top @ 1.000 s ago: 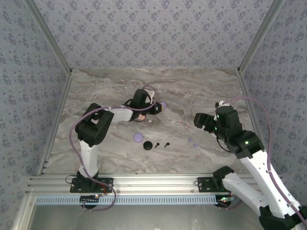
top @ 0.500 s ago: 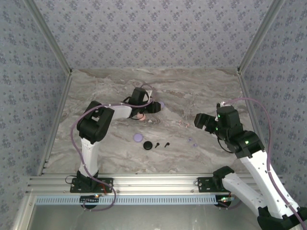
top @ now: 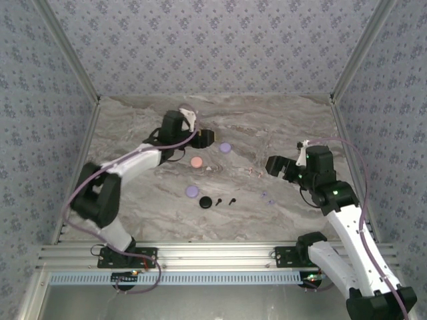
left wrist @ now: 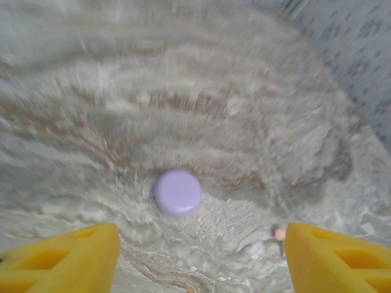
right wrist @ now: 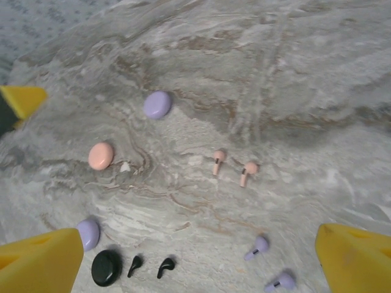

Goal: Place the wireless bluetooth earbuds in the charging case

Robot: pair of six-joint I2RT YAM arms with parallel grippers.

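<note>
Four round charging cases lie on the marble table: a purple case [top: 226,147] [left wrist: 177,192] [right wrist: 157,104], a pink case [top: 196,162] [right wrist: 101,155], a second purple case [top: 192,191] [right wrist: 88,233] and a black case [top: 205,203] [right wrist: 106,267]. Two black earbuds [top: 225,201] [right wrist: 135,265] lie right of the black case. Two pink earbuds [top: 252,172] [right wrist: 217,161] and two purple earbuds [top: 267,197] [right wrist: 258,246] lie further right. My left gripper [top: 203,138] [left wrist: 198,259] hangs open and empty just left of the far purple case. My right gripper [top: 273,165] [right wrist: 198,262] is open and empty, right of the earbuds.
Patterned walls [top: 213,47] close in the table at the back and both sides. An aluminium rail [top: 213,255] runs along the near edge by the arm bases. Bare marble [top: 280,127] lies at the back right.
My left gripper has opened and drawn back from the far purple case toward the back left, and its elbow has swung out left. The right gripper has opened slightly wider and edged left.
</note>
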